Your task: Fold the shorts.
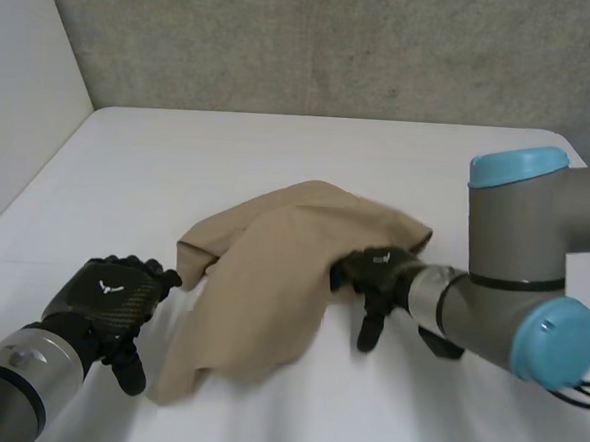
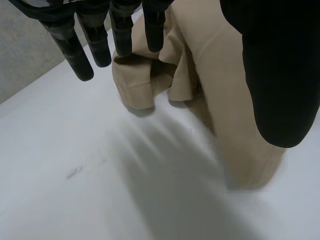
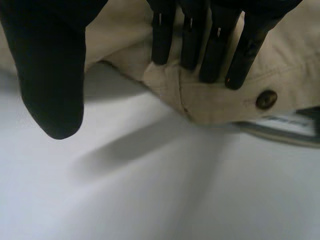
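Observation:
The tan shorts (image 1: 271,280) lie crumpled in a loose heap on the middle of the white table (image 1: 279,160). My left hand (image 1: 110,298) hovers just off the heap's left edge. In its wrist view the left hand (image 2: 97,42) is open, with straight fingers near a folded hem of the shorts (image 2: 135,85) and the thumb off to the side. My right hand (image 1: 374,274) is at the heap's right edge. Its fingers (image 3: 217,45) are straight, with tips resting on the waistband beside a brown button (image 3: 266,99). The thumb stays apart over bare table, so nothing is pinched.
A grey wall (image 1: 336,43) closes off the table's far edge, and a white panel (image 1: 22,94) stands along its left side. My right arm's grey elbow with blue caps (image 1: 523,265) hangs over the table's right part.

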